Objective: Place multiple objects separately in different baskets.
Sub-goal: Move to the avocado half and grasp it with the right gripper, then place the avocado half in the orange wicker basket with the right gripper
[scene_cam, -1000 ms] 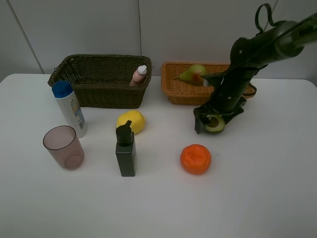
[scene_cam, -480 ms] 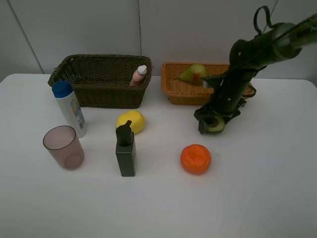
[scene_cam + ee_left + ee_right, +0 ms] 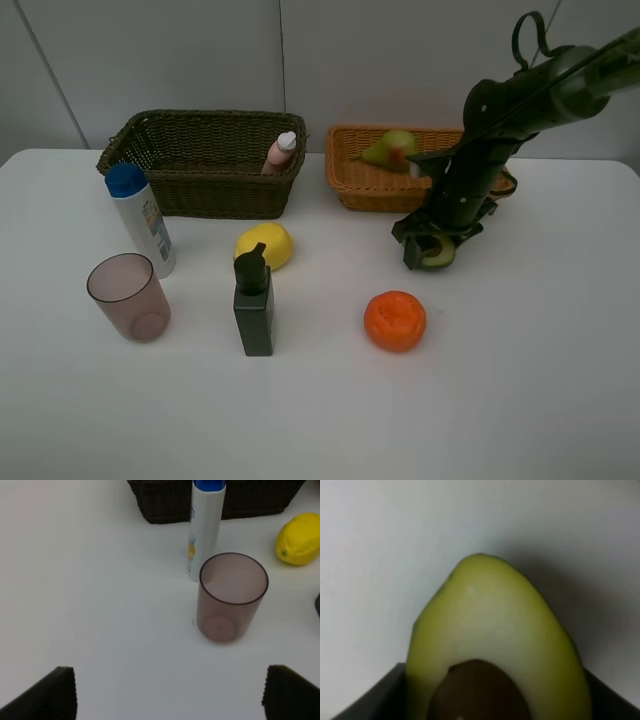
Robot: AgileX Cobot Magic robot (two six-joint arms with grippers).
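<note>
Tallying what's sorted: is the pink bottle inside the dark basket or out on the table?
Inside. The pink bottle leans against the right end wall of the dark basket, white cap near the rim.

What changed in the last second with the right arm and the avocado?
The right gripper narrowed its jaws around the avocado half on the table. They now look pressed against its sides, and it has not been lifted. The orange, lemon and cup kept their places, and the left gripper is as open as before.
</note>
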